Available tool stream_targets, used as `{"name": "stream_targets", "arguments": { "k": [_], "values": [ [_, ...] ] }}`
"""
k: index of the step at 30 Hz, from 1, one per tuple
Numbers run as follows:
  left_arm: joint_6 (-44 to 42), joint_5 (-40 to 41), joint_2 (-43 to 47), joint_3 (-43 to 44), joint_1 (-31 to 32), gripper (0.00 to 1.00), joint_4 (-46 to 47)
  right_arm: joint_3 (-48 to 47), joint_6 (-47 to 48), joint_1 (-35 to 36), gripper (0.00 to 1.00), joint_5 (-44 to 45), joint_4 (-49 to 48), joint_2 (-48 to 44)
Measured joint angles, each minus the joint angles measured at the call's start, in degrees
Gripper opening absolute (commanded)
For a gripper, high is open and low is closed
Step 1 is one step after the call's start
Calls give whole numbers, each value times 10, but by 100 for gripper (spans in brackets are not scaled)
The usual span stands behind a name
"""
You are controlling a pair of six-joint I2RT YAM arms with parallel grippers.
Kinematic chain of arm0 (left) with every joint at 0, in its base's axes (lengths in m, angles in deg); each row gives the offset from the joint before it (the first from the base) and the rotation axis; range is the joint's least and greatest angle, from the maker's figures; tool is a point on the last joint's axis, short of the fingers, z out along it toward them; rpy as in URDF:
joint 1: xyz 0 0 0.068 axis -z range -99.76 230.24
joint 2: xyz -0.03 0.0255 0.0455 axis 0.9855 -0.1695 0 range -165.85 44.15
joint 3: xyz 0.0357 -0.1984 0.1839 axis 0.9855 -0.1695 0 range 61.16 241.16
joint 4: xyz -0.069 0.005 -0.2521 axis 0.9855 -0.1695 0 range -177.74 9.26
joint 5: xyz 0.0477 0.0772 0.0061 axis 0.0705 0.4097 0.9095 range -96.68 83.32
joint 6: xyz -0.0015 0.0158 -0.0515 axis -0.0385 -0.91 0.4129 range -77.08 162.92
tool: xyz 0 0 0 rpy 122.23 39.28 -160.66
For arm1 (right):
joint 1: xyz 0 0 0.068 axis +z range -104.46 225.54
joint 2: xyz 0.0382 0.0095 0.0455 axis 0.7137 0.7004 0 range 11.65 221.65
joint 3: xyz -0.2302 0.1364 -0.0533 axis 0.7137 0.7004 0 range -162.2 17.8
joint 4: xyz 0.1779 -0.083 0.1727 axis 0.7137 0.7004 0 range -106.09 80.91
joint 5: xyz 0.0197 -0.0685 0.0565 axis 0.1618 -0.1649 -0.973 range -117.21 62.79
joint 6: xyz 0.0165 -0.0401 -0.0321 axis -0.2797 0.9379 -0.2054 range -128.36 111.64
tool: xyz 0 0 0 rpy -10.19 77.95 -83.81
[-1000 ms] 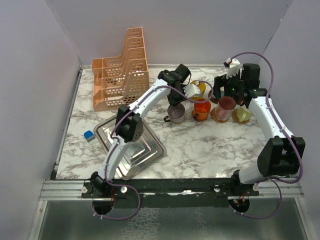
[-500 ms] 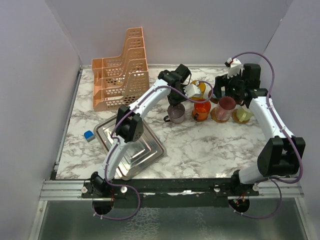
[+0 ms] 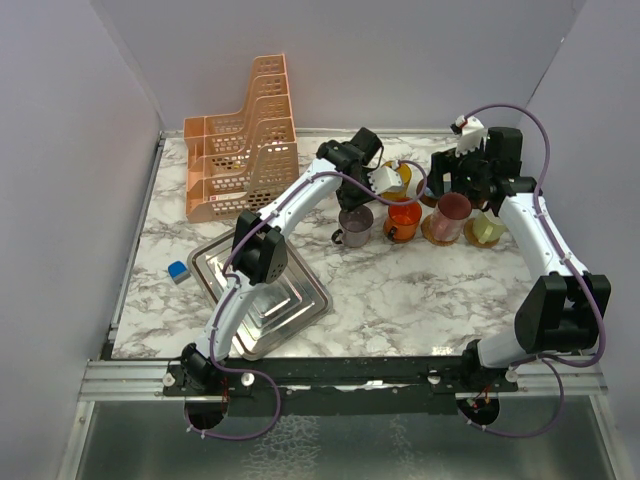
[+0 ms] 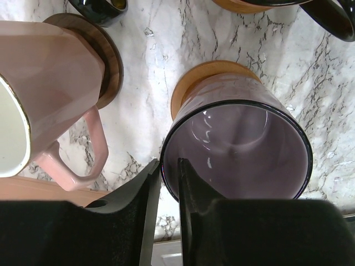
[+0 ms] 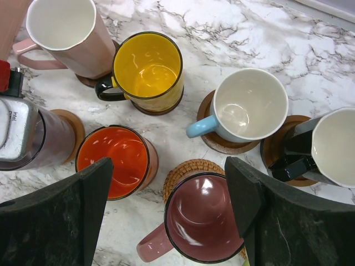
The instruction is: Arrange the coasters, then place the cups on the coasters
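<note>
The grey-purple cup (image 4: 238,144) stands upright on a tan coaster (image 4: 205,75). My left gripper (image 4: 168,162) straddles its near rim, one finger inside and one outside, jaws a narrow gap apart and no longer pinching the wall. A pink cup (image 4: 44,83) stands on a dark coaster (image 4: 105,61) beside it. My right gripper (image 5: 169,166) hangs wide open above the maroon cup (image 5: 202,221), which stands on a woven coaster (image 5: 188,169). Orange (image 5: 113,160), yellow (image 5: 147,69) and light blue (image 5: 249,105) cups stand on coasters around it.
A black-and-white cup (image 5: 333,144) stands on a coaster at the right. A peach stacking organiser (image 3: 240,150) is at the back left, a silver tray (image 3: 260,285) lies at the front left, and a small blue object (image 3: 178,270) is beside it.
My left gripper's jaws have parted slightly from the grey-purple cup's rim, and the cup has shifted a little to the right. The right arm has barely moved.
</note>
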Motion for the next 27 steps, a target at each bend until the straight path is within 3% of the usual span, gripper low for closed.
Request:
{"name": "stream_targets", "arguments": {
  "k": [16, 27],
  "values": [
    [4, 3, 9, 0, 0, 31, 13, 0, -3, -6, 84, 14, -2, 0],
    [12, 5, 148, -49, -1, 50, 51, -14, -2, -6, 86, 76, -4, 0]
  ]
}}
